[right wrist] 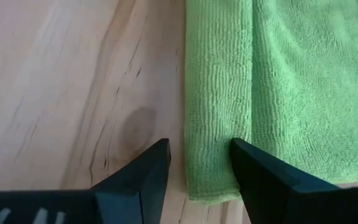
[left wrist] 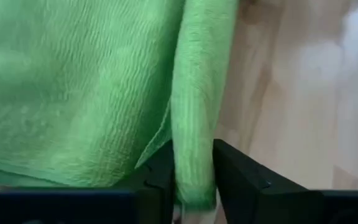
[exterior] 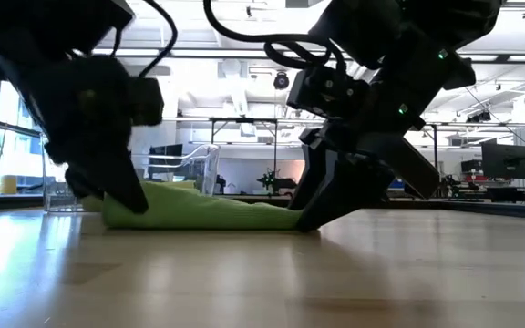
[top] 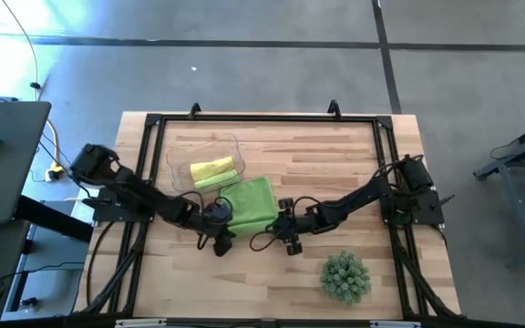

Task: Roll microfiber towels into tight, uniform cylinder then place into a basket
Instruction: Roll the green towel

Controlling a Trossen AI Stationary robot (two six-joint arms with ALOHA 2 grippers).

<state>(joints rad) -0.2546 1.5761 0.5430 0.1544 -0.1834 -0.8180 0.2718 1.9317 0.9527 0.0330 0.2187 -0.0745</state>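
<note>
While two rolled towels, one yellow and one lime green, already lie in the clear basket, the third towel lies on the counter just beside the basket, between the two arms. Its near edge is turned up into a narrow fold. The left tool straddles that fold, its fingers close on either side and apparently pinching it. The right tool stands spread over the other end of the same fold, its tips at the counter, gripping nothing.

Assessment: the cloth is light, soft and limp, with a napped surface that should cling to itself but may slide on the smooth wood. It will not hold shape unaided. Hold is best taken at both ends of the turned edge, so the roll advances evenly and stays uniform. A spiky green plant stands well apart.
</note>
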